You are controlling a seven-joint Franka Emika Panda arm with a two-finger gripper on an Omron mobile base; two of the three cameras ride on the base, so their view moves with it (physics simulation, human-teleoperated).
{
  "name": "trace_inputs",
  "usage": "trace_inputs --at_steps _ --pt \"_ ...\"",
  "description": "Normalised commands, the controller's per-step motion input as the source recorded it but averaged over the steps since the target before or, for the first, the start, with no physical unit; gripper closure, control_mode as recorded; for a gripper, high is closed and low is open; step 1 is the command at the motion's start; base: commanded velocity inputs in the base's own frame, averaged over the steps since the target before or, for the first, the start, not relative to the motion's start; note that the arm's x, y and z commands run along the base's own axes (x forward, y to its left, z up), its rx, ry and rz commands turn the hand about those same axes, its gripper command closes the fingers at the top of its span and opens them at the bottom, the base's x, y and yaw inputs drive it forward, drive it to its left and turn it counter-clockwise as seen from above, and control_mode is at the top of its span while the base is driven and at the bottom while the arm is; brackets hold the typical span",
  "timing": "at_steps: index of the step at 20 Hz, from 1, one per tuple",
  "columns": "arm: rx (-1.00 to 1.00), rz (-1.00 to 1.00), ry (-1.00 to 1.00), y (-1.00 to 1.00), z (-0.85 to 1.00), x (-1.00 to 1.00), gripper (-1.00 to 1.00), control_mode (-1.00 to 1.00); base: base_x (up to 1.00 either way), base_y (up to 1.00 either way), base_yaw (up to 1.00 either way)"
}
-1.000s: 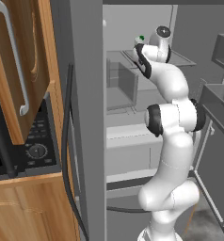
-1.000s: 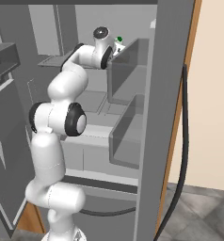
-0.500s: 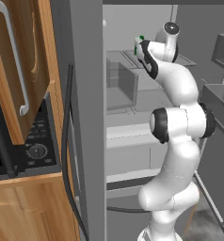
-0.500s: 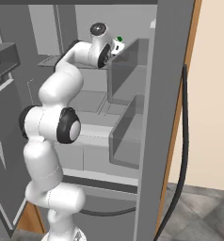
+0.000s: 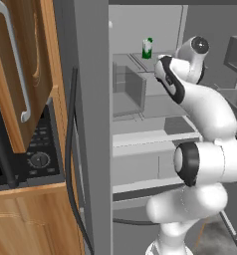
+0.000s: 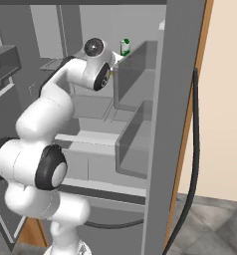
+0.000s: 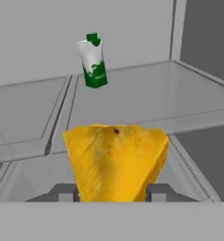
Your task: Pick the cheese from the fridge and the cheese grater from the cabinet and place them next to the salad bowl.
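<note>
The cheese (image 7: pixel 116 162), a yellow-orange wedge, stands between my fingertips in the hand view, and my gripper (image 7: pixel 113 193) is shut on it, just above a pale grey shelf. My arm (image 5: pixel 205 109) reaches into the open fridge (image 5: pixel 90 124) at upper-shelf height, also seen from the right (image 6: pixel 70 79). The brown cabinet (image 5: pixel 21 74) with its silver bar handle hangs at the far left, its door ajar. The cheese grater and the salad bowl are out of view.
A green-and-white bottle (image 7: pixel 92 61) stands further back on the same shelf (image 5: pixel 147 48) (image 6: pixel 125 47). Grey bins (image 6: pixel 135 144) line the fridge's side. A microwave (image 5: pixel 26 159) sits under the cabinet. A dark curved handle (image 6: pixel 192 149) runs down the fridge door edge.
The jaws have closed in on the cheese. The arm's elbow has dropped and the hand has drawn slightly back from the bottle.
</note>
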Motion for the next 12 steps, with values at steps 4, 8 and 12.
trace_inputs --at_steps 4,8,12 --pt "0.00 0.00 0.00 0.00 0.06 -1.00 1.00 -1.00 0.00 0.00 0.00" --pt "0.00 0.00 0.01 0.00 0.10 -1.00 1.00 -1.00 0.00 0.00 0.00" --pt "0.00 0.00 0.07 0.02 0.00 -1.00 1.00 -1.00 0.00 0.00 0.00"
